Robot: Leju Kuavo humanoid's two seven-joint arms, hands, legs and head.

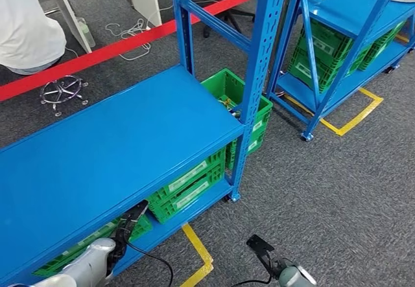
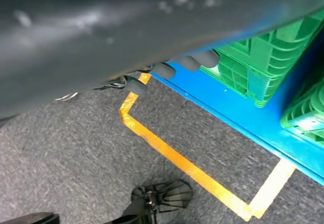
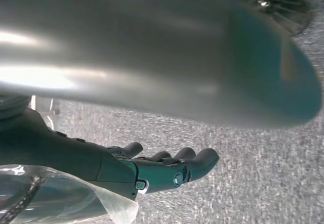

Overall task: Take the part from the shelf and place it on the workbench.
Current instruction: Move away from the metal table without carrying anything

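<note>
In the right wrist view my right hand (image 3: 153, 171) hangs over the grey carpet with its dark fingers (image 3: 198, 158) stretched out. Clear plastic with a cable inside shows beside its wrist and forearm, above the floor. In the left wrist view my left hand (image 2: 183, 64) shows its fingers apart with nothing in them, close to the lower shelf's edge. My left arm (image 1: 93, 264) is low beside the blue shelf (image 1: 112, 144), and my right arm (image 1: 288, 275) is lower right over the carpet.
Green crates (image 1: 188, 183) fill the lower shelf board, and one more crate (image 1: 235, 92) stands behind the upright. Yellow floor tape (image 1: 200, 251) marks the shelf corner. A second blue rack (image 1: 342, 41) stands far right. A person in white (image 1: 26, 28) sits far left behind red tape.
</note>
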